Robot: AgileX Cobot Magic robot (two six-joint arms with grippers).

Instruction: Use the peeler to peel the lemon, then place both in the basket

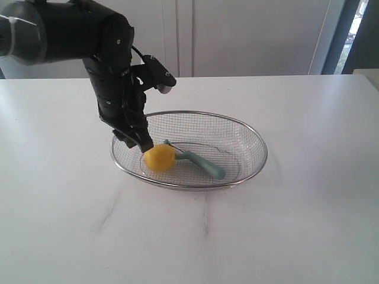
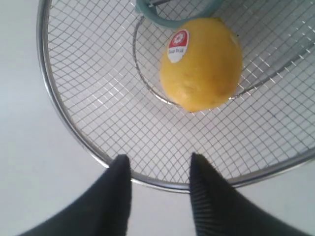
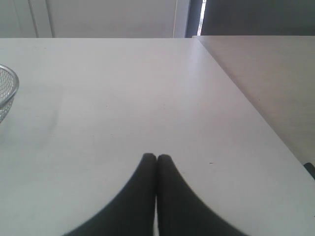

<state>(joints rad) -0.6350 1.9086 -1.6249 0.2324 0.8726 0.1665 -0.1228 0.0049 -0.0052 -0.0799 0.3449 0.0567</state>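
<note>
A broad white table fills most of the room in front of me, bare and faintly veined with grey. Over its left half reaches the bulky black left arm, bent downward toward the middle of the table. Beneath it sits the oval wire basket, its metal rim raised above the tabletop. Inside the basket lies the peeler, teal handle pointing toward the right-hand end and its metal head up against the lemon. The lemon rests on the mesh floor at the left end of the basket, touching the peeler's head. The left gripper hangs just above and beside the lemon; from its own camera the two black fingers stand moderately apart with nothing between them, poised over the basket's rim, the lemon lying free beyond their tips. The right gripper is out over bare table, well away from the basket, its fingers pressed tight together and empty. Smallest of all, a red and white sticker shows on the lemon's skin.
</note>
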